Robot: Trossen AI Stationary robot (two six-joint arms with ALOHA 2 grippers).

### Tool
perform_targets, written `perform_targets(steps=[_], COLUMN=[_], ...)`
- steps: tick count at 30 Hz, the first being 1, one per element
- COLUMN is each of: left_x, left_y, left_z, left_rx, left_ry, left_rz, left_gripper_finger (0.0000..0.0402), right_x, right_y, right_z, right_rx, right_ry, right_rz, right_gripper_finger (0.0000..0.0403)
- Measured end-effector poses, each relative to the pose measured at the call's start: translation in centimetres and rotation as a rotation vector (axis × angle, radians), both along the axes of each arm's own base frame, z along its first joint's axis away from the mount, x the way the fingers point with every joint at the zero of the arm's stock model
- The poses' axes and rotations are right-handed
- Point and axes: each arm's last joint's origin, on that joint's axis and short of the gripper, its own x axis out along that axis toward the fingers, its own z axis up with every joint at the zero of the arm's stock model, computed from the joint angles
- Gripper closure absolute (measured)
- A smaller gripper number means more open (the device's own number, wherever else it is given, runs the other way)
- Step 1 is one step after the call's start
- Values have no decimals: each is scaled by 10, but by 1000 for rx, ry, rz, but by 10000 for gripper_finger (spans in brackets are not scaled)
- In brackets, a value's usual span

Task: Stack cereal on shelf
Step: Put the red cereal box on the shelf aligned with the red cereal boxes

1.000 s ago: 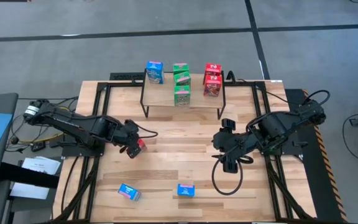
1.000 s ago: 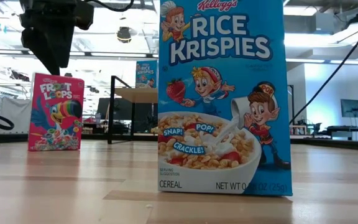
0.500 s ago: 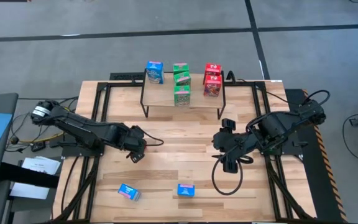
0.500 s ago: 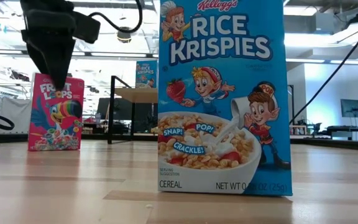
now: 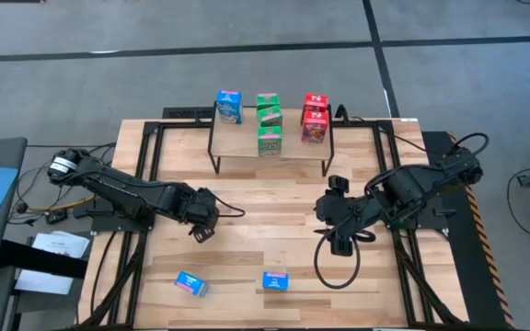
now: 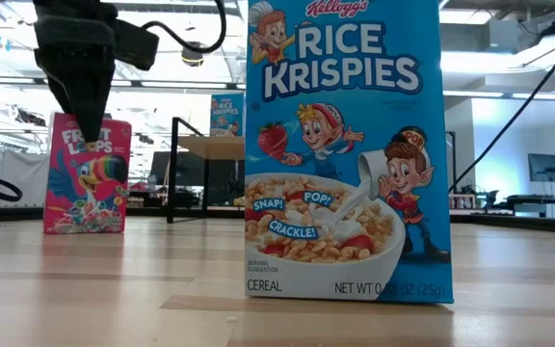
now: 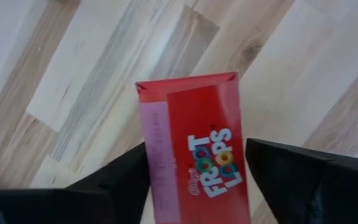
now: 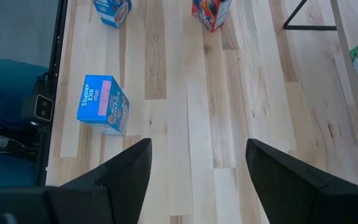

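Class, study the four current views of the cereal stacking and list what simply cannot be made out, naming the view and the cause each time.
- Red box, high view: hidden beneath the left hand.
- Left hand's grip, left wrist view: the fingers have not yet closed on the box.
- Shelf, low view: mostly blocked by the Rice Krispies box.
- Printing on shelf boxes, high view: too small.
- Right hand, low view: not identifiable.

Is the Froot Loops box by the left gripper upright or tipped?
Upright: the Froot Loops box stands on its base on the table in the low view.
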Motion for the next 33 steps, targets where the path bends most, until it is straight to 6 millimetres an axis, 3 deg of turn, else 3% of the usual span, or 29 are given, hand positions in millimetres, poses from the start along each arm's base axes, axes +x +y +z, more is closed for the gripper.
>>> perform_targets(steps=[9, 19, 33], left_x=[2, 3, 19], left_y=[0, -2, -5], left_z=[0, 2, 51], left_rx=[6, -27, 9], left_ry=[-13, -13, -154], left_rz=[-30, -45, -212], left_gripper_finger=[235, 246, 246], right_x=[0, 1, 5], right_y=[0, -2, -11], right_z=[0, 0, -1], right_rx=[-1, 38, 82], right_ry=[0, 19, 45], right_rz=[1, 13, 39], right_gripper_finger=[117, 117, 117])
